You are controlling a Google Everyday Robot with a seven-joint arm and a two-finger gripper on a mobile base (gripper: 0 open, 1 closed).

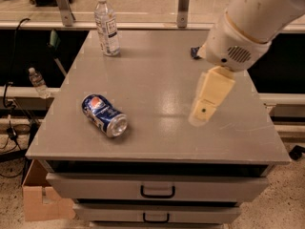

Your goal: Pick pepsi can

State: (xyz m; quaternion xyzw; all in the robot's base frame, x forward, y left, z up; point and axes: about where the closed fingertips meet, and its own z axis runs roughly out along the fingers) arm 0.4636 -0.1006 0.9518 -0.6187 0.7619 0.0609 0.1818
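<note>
The pepsi can lies on its side at the front left of the grey table top, its silver end facing front right. It is dark blue with a red-white-blue logo. My gripper hangs above the table to the right of the can, well apart from it, hanging from the white arm that comes in from the upper right. It holds nothing that I can see.
A clear plastic bottle with a white cap stands at the back left. A dark object lies at the back, mostly hidden by the arm. Drawers sit under the top. A cardboard box is on the floor at left.
</note>
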